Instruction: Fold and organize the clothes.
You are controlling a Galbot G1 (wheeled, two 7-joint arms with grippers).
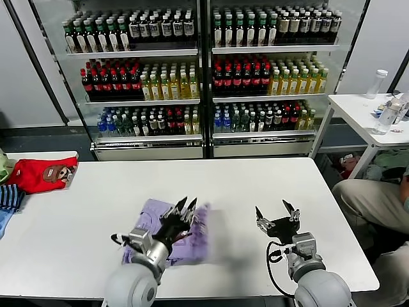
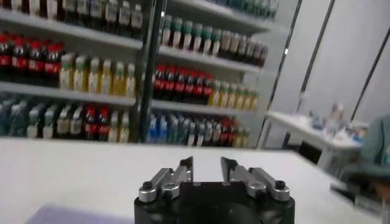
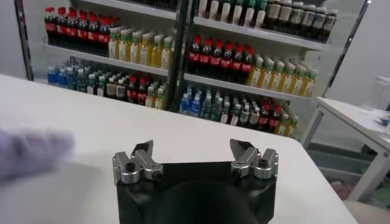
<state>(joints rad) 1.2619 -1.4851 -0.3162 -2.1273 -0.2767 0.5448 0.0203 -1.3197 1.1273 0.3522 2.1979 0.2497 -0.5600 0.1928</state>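
The left hand (image 1: pixel 186 204) hangs just over the shirt (image 1: pixel 192 243), fingers parted with nothing between them, so the lavender bundle lies loose on the surface (image 1: pixel 83 211) directly beneath it, apparently folded. The right hand (image 1: pixel 275 212) waits beside it, well clear of the shirt, spread wide and empty, likely keeping out of the way.

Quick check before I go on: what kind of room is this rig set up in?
Probably a mock shop or lab: glass-door drinks coolers packed with bottles stand behind a plain white work table holding a lavender T-shirt, with a side table nearby.
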